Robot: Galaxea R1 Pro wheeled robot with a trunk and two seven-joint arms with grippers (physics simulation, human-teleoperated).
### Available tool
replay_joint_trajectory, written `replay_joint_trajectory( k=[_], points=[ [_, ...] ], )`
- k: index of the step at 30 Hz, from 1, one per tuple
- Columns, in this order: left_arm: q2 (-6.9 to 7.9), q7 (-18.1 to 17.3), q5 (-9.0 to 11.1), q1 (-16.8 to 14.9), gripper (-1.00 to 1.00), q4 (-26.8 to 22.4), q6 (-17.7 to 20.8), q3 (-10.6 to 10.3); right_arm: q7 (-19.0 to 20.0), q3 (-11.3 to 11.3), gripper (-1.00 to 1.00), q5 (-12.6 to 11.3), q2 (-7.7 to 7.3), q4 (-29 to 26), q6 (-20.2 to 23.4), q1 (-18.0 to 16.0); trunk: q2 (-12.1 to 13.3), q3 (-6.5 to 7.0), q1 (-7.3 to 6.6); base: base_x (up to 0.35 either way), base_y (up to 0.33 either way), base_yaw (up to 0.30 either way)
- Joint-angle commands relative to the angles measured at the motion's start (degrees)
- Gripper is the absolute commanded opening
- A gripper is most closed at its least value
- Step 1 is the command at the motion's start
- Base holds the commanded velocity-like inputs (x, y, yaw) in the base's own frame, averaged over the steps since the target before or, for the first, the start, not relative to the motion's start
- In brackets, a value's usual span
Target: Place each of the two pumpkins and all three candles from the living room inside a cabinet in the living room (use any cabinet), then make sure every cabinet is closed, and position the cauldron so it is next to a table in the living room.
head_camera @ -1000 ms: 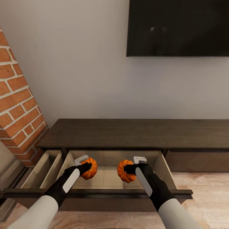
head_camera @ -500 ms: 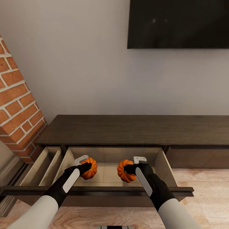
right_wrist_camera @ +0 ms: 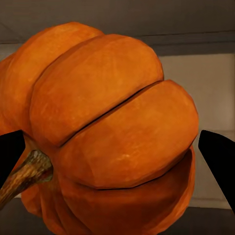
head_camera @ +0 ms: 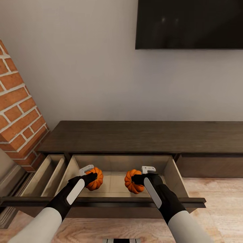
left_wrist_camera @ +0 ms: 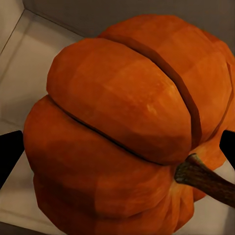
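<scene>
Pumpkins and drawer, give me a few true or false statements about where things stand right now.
1. Each end effector holds a pumpkin: true, the left end effector grips the left pumpkin and the right end effector grips the right pumpkin.
2. The drawer is shut: false, it is pulled open.
3. Both pumpkins are over the open drawer: true.
4. A candle lies in the drawer: false, none is visible there.
5. The TV stands on the cabinet: false, it hangs on the wall above.

Open drawer [head_camera: 168, 175]: tan floor bare between my two pumpkins [head_camera: 95, 178] [head_camera: 132, 181]; side walls and front rail [head_camera: 111, 202] hem my arms.
</scene>
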Motion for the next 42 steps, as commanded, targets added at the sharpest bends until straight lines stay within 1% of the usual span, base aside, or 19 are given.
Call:
replay_joint_trajectory(
  k=[1, 7, 11, 17, 18, 27, 28, 42],
  points=[
    [0.09, 0.66, 0.56, -0.02, -1.00, -0.12, 0.08, -0.36, -0.61, 0.11, -1.00, -0.60, -0.02, -0.06, 0.13, -0.03, -0.02, -0.05, -0.01, 0.000, 0.000, 0.000],
    [0.09, 0.66, 0.62, -0.01, -1.00, -0.12, 0.20, -0.36, -0.61, 0.09, -1.00, -0.60, -0.02, -0.06, 0.10, -0.03, -0.02, -0.05, -0.01, 0.000, 0.000, 0.000],
    [0.09, 0.65, 0.64, -0.02, -1.00, -0.12, 0.26, -0.43, -0.61, 0.09, -1.00, -0.60, -0.02, -0.06, 0.08, -0.03, -0.08, -0.94, 0.09, 0.000, 0.000, 0.000],
    [0.09, 0.66, 0.65, -0.01, -1.00, -0.12, 0.28, -0.37, -0.61, 0.07, -1.00, -0.60, -0.02, -0.04, 0.10, -0.03, -0.08, -0.94, 0.09, 0.000, 0.000, 0.000],
    [0.09, 0.66, 0.65, -0.01, -1.00, -0.12, 0.28, -0.37, -0.61, 0.05, 1.00, -0.60, -0.02, -0.03, 0.09, -0.03, -0.08, -0.94, 0.09, 0.000, 0.000, 0.000],
    [0.09, 0.71, 0.65, -0.03, -1.00, -0.14, 0.28, -0.28, -0.61, 0.15, 1.00, -0.60, -0.01, 0.02, 0.16, -0.03, -0.08, -0.94, 0.09, 0.000, 0.000, 0.000],
    [0.09, 0.72, 0.63, -0.04, 1.00, -0.18, 0.28, -0.25, -0.61, 0.13, 1.00, -0.60, 0.01, 0.02, 0.16, -0.03, -0.08, -0.94, 0.09, 0.000, 0.000, 0.000],
    [0.09, 0.67, 0.65, -0.05, 1.00, -0.47, 0.32, -0.22, -0.61, -0.09, 1.00, -0.60, -0.02, 0.02, 0.16, -0.03, -0.08, -0.94, 0.09, 0.000, 0.000, 0.000]
  ],
)
